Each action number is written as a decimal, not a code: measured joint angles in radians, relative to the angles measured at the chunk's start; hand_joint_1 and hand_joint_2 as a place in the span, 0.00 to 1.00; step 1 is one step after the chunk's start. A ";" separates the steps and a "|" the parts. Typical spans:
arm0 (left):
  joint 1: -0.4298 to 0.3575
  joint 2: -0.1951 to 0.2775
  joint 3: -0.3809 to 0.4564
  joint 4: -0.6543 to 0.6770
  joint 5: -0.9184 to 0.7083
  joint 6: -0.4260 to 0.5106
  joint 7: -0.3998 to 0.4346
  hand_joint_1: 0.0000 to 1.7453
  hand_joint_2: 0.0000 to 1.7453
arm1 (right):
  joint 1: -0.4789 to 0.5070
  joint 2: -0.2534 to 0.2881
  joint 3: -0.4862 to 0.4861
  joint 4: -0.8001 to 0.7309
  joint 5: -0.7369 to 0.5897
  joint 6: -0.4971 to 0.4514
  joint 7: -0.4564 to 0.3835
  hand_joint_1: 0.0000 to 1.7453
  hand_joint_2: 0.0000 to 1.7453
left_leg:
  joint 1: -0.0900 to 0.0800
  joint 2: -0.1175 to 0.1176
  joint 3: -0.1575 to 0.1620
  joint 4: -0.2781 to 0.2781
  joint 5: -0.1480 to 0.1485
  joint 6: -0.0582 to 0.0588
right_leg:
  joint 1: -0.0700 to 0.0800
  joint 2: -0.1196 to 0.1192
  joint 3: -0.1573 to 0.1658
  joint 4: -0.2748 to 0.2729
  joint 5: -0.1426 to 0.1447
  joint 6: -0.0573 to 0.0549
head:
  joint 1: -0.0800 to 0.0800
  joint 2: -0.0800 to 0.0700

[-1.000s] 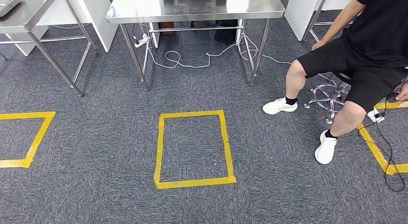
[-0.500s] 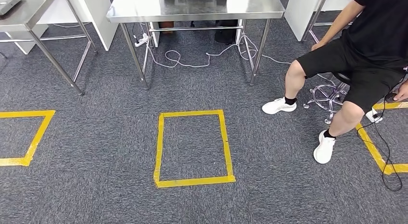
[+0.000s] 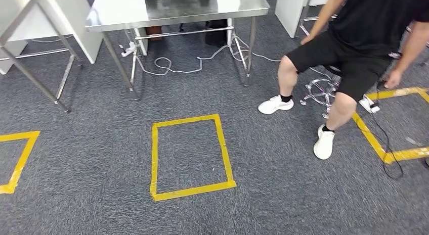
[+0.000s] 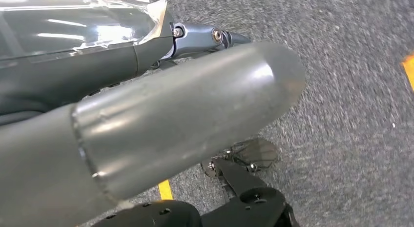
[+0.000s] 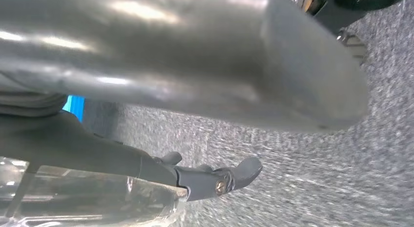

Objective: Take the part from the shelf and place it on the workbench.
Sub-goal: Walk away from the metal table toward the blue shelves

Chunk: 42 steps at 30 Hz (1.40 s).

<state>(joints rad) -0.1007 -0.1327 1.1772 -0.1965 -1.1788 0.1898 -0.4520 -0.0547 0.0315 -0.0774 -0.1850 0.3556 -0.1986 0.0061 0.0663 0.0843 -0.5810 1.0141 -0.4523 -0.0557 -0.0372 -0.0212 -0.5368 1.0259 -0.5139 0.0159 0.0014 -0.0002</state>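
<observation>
At the near left, a partial yellow tape outline (image 3: pixel 20 154) lies on the grey carpet (image 3: pixel 101 144). Far left stands a steel table (image 3: pixel 20 12). To its right is a second steel table (image 3: pixel 177 10), with white cables (image 3: pixel 177 68) looped on the floor beneath it. A complete yellow tape rectangle (image 3: pixel 189 155) sits in the middle. On the right, a person (image 3: pixel 354 48) in black clothes and white shoes sits on a chrome stool (image 3: pixel 318 91) beside another tape square (image 3: pixel 394 124). At the left hand (image 4: pixel 161 124), the dark fingers (image 4: pixel 205 36) lie stretched along a clear, glossy part (image 4: pixel 73 27), and the thick thumb stands apart from it. The right hand (image 5: pixel 171 56) is the same, its fingers (image 5: pixel 215 180) lying against the clear part (image 5: pixel 88 202). I cannot tell whether either hand is clamped on it.
</observation>
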 joint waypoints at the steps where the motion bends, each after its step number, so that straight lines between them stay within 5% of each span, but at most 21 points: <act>1: 0.001 0.000 0.000 0.000 0.000 0.001 0.000 0.00 0.00 | 0.000 0.000 0.000 0.000 0.001 0.000 0.000 0.00 0.00 | 0.001 -0.023 -0.013 0.039 -0.035 0.001 | 0.002 0.009 -0.001 0.000 0.005 -0.007 | -0.002 0.000; 3: 0.003 0.001 0.000 0.000 0.000 0.004 0.001 0.00 0.00 | 0.000 0.002 0.000 0.000 0.003 0.001 0.001 0.00 0.00 | -0.008 -0.065 -0.057 0.163 -0.122 0.011 | 0.013 0.028 -0.006 0.002 0.011 -0.017 | -0.003 0.000; 5: 0.006 0.001 0.000 0.000 0.000 0.007 0.003 0.00 0.00 | 0.001 0.003 0.000 0.001 0.006 0.002 0.002 0.00 0.00 | -0.023 -0.077 -0.083 0.246 -0.152 0.029 | 0.031 0.052 -0.009 0.003 0.014 -0.022 | -0.003 0.000; 7: 0.007 0.001 0.000 0.000 0.000 0.009 0.003 0.00 0.00 | 0.003 0.003 0.000 0.001 0.007 0.002 0.004 0.00 0.00 | -0.041 -0.088 -0.048 0.187 -0.106 0.063 | 0.048 0.079 -0.008 0.003 0.016 -0.024 | -0.003 0.000; 9: 0.007 0.005 0.000 0.000 -0.001 0.009 0.004 0.00 0.00 | 0.003 0.009 0.000 0.001 0.008 0.002 0.006 0.00 0.00 | -0.055 -0.135 0.005 0.079 -0.061 0.110 | 0.053 0.103 -0.007 0.002 0.018 -0.025 | 0.006 0.000; 11: 0.009 0.010 0.000 -0.001 -0.003 0.011 0.004 0.00 0.00 | 0.001 0.015 0.001 0.001 0.008 0.002 0.008 0.00 0.00 | -0.066 -0.177 0.024 0.034 -0.046 0.143 | 0.035 0.125 -0.013 0.000 0.023 -0.021 | 0.015 0.000; 13: 0.011 0.014 0.000 -0.002 -0.004 0.012 0.005 0.00 0.00 | 0.000 0.021 0.001 0.001 0.009 0.003 0.009 0.00 0.00 | -0.080 -0.172 0.033 0.013 -0.028 0.156 | 0.019 0.150 -0.018 -0.011 0.033 -0.008 | 0.011 0.000; 15: 0.008 0.014 0.000 -0.002 -0.004 0.013 0.005 0.00 0.00 | 0.001 0.023 0.001 0.001 0.009 0.003 0.010 0.00 0.00 | -0.079 -0.145 0.065 -0.048 -0.007 0.165 | 0.022 0.130 -0.024 -0.010 0.032 -0.001 | 0.005 0.000; 18: 0.009 0.010 0.000 -0.001 -0.008 0.013 0.004 0.00 0.00 | -0.001 0.017 0.001 0.002 0.009 0.003 0.012 0.00 0.00 | -0.064 -0.095 0.094 -0.106 0.010 0.158 | 0.023 0.053 -0.089 0.107 -0.024 0.003 | 0.010 0.000; 20: 0.011 0.006 -0.001 0.000 -0.014 0.012 0.004 0.00 0.00 | -0.002 0.011 0.001 0.002 0.008 0.003 0.014 0.00 0.00 | -0.054 -0.061 0.094 -0.105 0.006 0.141 | 0.010 0.037 -0.136 0.197 -0.050 0.021 | 0.011 0.000; 22: 0.011 0.000 -0.004 0.000 -0.020 0.012 0.003 0.00 0.00 | 0.002 0.004 0.001 0.002 0.006 0.002 0.020 0.00 0.00 | -0.040 -0.032 0.093 -0.094 -0.003 0.117 | -0.008 0.021 -0.116 0.160 -0.023 0.055 | 0.011 0.000; 24: 0.011 -0.002 -0.008 0.000 -0.026 0.012 0.001 0.00 0.00 | 0.004 0.002 0.001 0.002 0.002 0.001 0.027 0.00 0.00 | -0.028 -0.008 0.084 -0.064 -0.021 0.085 | -0.022 -0.016 -0.052 0.043 0.022 0.088 | 0.014 0.000; 25: 0.010 -0.002 -0.011 0.000 -0.030 0.012 -0.001 0.00 0.00 | 0.003 0.003 0.000 0.002 -0.001 -0.001 0.030 0.00 0.00 | -0.026 0.002 0.079 -0.045 -0.033 0.069 | -0.022 -0.032 -0.033 0.008 0.035 0.088 | 0.016 0.000; 27: 0.008 0.000 -0.018 -0.001 -0.036 0.010 -0.006 0.00 0.00 | 0.003 0.006 -0.001 0.002 -0.007 -0.007 0.034 0.00 0.00 | -0.028 0.020 0.076 -0.023 -0.049 0.046 | -0.016 -0.037 -0.036 0.006 0.035 0.064 | 0.013 0.000; 30: 0.002 -0.002 -0.029 0.000 -0.041 0.006 -0.012 0.00 0.00 | 0.008 0.009 -0.006 0.002 -0.016 -0.016 0.039 0.00 0.00 | -0.018 0.013 0.077 -0.009 -0.068 0.033 | -0.017 -0.009 -0.047 0.012 0.041 0.029 | 0.005 0.000; 33: 0.004 -0.002 -0.030 0.000 -0.045 0.003 -0.012 0.00 0.00 | 0.009 0.015 -0.012 0.002 -0.020 -0.019 0.046 0.00 0.00 | -0.020 -0.061 0.016 0.137 -0.176 0.038 | -0.009 0.020 -0.062 0.011 0.054 0.007 | 0.001 0.000; 35: 0.008 -0.001 -0.031 0.000 -0.047 0.002 -0.012 0.00 0.00 | 0.009 0.019 -0.016 0.002 -0.020 -0.019 0.047 0.00 0.00 | -0.026 -0.077 -0.029 0.243 -0.222 0.049 | 0.003 0.043 -0.072 0.012 0.062 -0.004 | -0.001 0.000; 37: 0.009 0.000 -0.031 0.000 -0.047 0.002 -0.011 0.00 0.00 | 0.011 0.022 -0.017 0.002 -0.020 -0.020 0.048 0.00 0.00 | -0.032 -0.082 -0.017 0.227 -0.194 0.065 | 0.011 0.068 -0.079 0.012 0.069 -0.008 | -0.001 0.000; 40: 0.008 0.002 -0.032 0.000 -0.047 0.001 -0.011 0.00 0.00 | 0.011 0.026 -0.018 0.002 -0.020 -0.020 0.048 0.00 0.00 | -0.046 -0.130 0.071 0.060 -0.118 0.096 | 0.018 0.103 -0.085 0.011 0.083 -0.004 | 0.001 0.000; 42: 0.008 0.004 -0.032 0.000 -0.048 0.000 -0.011 0.00 0.00 | 0.010 0.030 -0.018 0.002 -0.020 -0.019 0.049 0.00 0.00 | -0.058 -0.150 0.092 0.013 -0.105 0.105 | 0.018 0.120 -0.090 0.009 0.093 0.006 | 0.001 0.000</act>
<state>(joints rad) -0.0929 -0.1286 1.1453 -0.1965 -1.2263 0.1900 -0.4633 -0.0444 0.0613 -0.0953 -0.1827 0.3355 -0.2178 0.0546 0.0080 -0.0659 -0.4886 1.0276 -0.5568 0.0494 -0.0193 0.0992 -0.6264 1.0354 -0.4208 0.0221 0.0028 -0.0001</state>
